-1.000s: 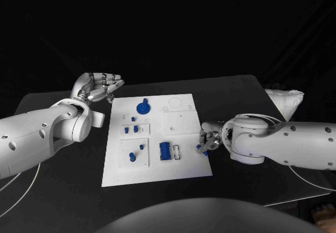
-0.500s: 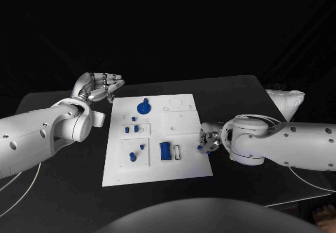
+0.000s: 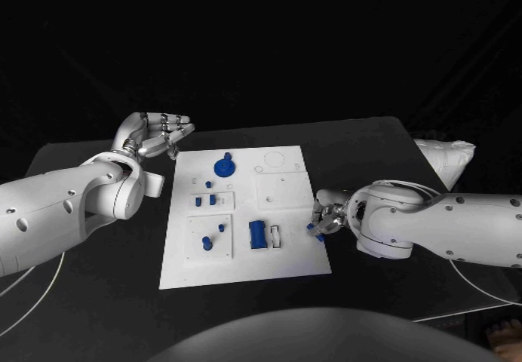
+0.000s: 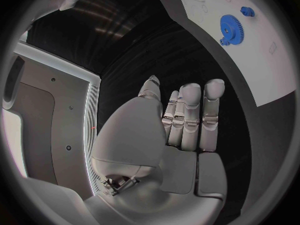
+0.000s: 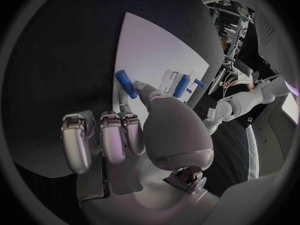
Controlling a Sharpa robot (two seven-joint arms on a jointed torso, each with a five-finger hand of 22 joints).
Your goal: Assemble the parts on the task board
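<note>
The white task board point(image 3: 285, 181) lies mid-table. On it sit a blue gear point(image 3: 223, 166), small blue pegs point(image 3: 202, 201), a blue block point(image 3: 256, 234) and a blue piece point(image 3: 206, 242). My right hand point(image 3: 330, 216) is at the board's right edge, thumb and a finger pinching a short blue peg point(image 5: 126, 83) just above the edge; its other fingers point(image 5: 103, 137) are curled. The right wrist view also shows the board point(image 5: 162, 50) and the block point(image 5: 181, 86). My left hand point(image 3: 158, 133) hovers off the board's far left corner, fingers partly curled, holding nothing. Its wrist view shows the gear point(image 4: 230, 23).
A white crumpled bag point(image 3: 446, 154) lies at the table's right rim. The black table point(image 3: 109, 286) has bare room to the left of the board and in front of it. My right forearm point(image 3: 435, 230) stretches over the table's right side.
The right hand with the blue peg has shifted slightly along the board's right edge. The left hand has stayed put.
</note>
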